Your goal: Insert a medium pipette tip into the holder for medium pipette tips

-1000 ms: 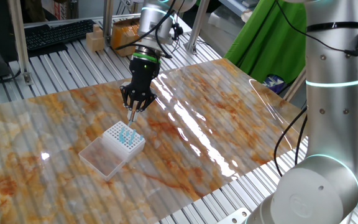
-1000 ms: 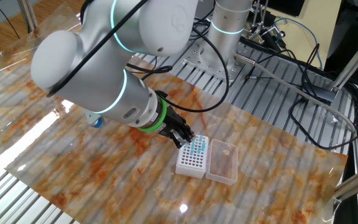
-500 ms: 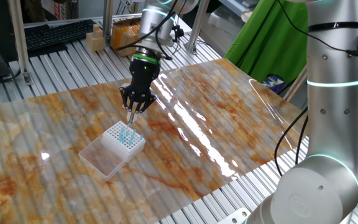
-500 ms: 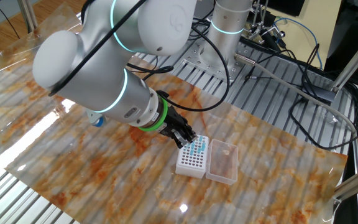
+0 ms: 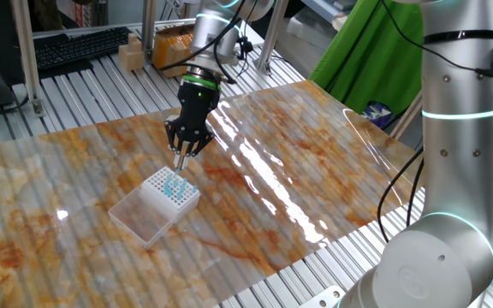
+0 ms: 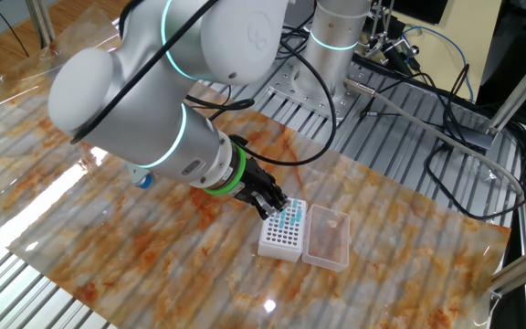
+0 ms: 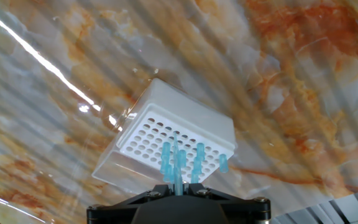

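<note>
The holder for medium pipette tips [image 5: 169, 189] is a small white box gridded with holes, with a cluster of light-blue tips and an open clear lid [image 5: 141, 216] beside it. It also shows in the other fixed view [image 6: 282, 233] and the hand view [image 7: 179, 138]. My gripper [image 5: 181, 156] hangs just above the holder's far side, shut on a medium pipette tip [image 7: 176, 168], a thin pale-blue tip that points down at the grid. In the other fixed view the gripper [image 6: 273, 207] sits right over the blue cluster.
The holder stands on an orange-marbled mat [image 5: 315, 162] over a slatted metal table. My own arm's base [image 5: 452, 171] stands at the right. A keyboard [image 5: 75, 47] and a cardboard box [image 5: 174, 43] lie at the back. Cables [image 6: 427, 128] run along the far side.
</note>
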Robot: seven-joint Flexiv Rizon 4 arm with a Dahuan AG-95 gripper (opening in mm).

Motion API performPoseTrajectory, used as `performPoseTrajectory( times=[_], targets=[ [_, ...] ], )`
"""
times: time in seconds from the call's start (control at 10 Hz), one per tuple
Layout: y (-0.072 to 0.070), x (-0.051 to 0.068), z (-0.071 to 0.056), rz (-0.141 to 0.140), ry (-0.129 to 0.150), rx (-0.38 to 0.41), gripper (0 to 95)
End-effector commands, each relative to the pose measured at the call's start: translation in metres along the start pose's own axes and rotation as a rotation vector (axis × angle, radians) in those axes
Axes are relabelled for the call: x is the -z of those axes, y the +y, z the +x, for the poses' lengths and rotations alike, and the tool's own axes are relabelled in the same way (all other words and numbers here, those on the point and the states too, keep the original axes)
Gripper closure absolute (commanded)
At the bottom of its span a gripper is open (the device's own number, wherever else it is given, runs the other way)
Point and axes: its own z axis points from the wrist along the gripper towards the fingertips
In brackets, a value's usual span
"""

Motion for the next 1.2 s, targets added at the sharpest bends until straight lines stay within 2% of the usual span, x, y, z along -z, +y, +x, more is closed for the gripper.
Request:
performPoseTrajectory(
  times=[0.1,1.2],
  targets=[
    [0.0000,-0.0010,-0.0004,0.002,-0.004,0.005,95.0],
    [0.0030,-0.0032,-0.0088,0.018,-0.013,0.037,95.0]
  ],
)
